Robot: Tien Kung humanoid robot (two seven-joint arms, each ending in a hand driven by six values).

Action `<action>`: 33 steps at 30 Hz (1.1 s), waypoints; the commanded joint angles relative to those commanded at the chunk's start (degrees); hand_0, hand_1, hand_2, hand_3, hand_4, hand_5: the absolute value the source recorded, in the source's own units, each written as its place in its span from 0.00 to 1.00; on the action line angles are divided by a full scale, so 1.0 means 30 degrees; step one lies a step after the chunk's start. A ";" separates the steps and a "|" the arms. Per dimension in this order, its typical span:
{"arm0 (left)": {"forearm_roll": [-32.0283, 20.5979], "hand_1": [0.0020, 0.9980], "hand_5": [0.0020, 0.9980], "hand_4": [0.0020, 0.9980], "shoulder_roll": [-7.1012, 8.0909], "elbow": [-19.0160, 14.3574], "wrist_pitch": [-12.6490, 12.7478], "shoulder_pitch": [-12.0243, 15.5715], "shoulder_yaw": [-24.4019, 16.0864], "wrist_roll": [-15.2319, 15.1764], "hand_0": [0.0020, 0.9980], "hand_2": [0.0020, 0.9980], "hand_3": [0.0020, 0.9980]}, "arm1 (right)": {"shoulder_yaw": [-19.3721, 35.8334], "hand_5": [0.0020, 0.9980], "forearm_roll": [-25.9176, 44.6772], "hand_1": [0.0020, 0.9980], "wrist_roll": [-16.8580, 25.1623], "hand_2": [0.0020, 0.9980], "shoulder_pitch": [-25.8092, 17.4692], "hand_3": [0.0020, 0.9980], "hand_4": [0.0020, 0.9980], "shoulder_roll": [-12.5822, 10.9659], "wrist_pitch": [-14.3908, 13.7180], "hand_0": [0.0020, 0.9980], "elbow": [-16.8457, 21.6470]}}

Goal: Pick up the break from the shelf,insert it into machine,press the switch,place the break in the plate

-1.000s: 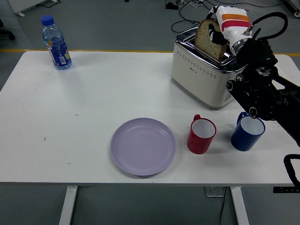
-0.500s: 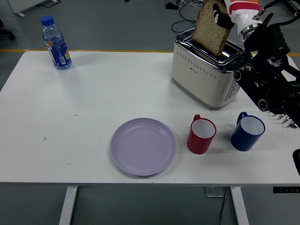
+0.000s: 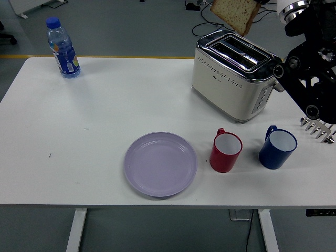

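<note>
**Toast lifted clear, plate waiting**

Since the slice must end there, the lilac plate [image 3: 160,164] lies empty near the surface's [image 3: 105,105] front edge, red mug [image 3: 226,151] and blue mug [image 3: 276,148] beside it. Behind: toaster [image 3: 233,81], slots empty. Above it: bread [image 3: 234,14], held at the frame's top; right hand cropped, fingers indeterminable. Far left: water bottle [image 3: 62,48]. Beyond: grey floor, cables.

You are looking at a slice of bread [image 3: 234,14] hanging tilted above the toaster [image 3: 233,76] at the far right, clear of its slots. The right arm [image 3: 310,63] is reaching in beside it. The plate [image 3: 160,164] is sitting near the front edge, left of the red mug [image 3: 226,151] and blue mug [image 3: 277,148].
</note>
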 joint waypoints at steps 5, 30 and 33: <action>0.0159 0.63 0.91 0.33 -0.0031 0.0000 -0.0016 0.0095 -0.0142 0.0026 0.65 0.63 0.58 | -0.0269 0.00 0.1372 0.24 -0.0778 0.39 -0.0572 0.51 0.35 -0.0939 0.0787 0.08 0.3318; 0.0393 0.63 0.92 0.33 -0.0152 0.0000 -0.0119 0.0006 -0.0216 -0.0008 0.65 0.63 0.58 | -0.4908 0.00 1.2203 0.23 -0.2169 0.38 -0.4199 0.51 0.36 -0.1698 0.4963 0.07 1.1409; 0.0225 0.63 0.92 0.33 -0.0155 0.0000 -0.0097 -0.0047 -0.0140 -0.0069 0.65 0.63 0.58 | -0.5581 0.00 1.2395 0.23 -0.2196 0.38 -0.4419 0.51 0.36 -0.1345 0.5158 0.07 1.1147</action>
